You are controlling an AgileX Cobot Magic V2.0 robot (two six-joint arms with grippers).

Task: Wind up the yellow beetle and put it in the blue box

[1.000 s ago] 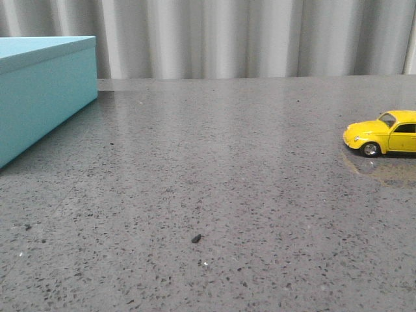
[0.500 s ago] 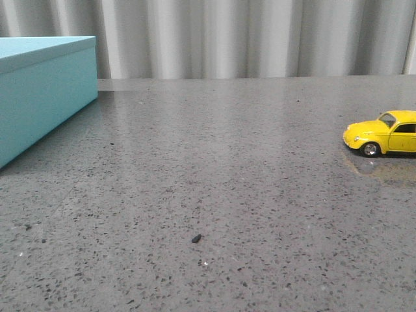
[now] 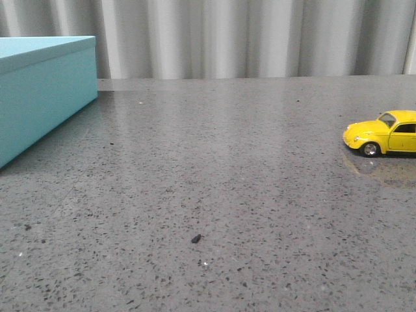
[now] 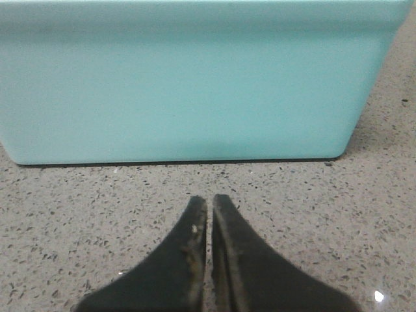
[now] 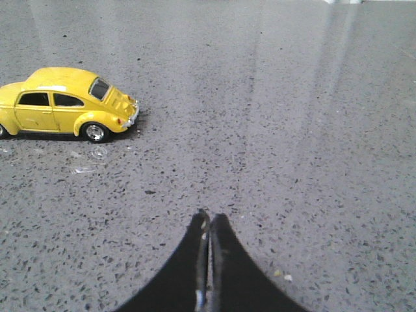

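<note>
The yellow beetle stands on its wheels at the table's right edge, partly cut off by the front view. In the right wrist view the yellow beetle sits slightly cut off by the left edge, well apart from my right gripper, which is shut with nothing in it. The blue box stands at the far left, lid on. Its flat side fills the left wrist view, a short way beyond my left gripper, also shut and empty. Neither gripper shows in the front view.
The grey speckled tabletop runs back to a pale pleated curtain. A small dark crumb lies near the front middle.
</note>
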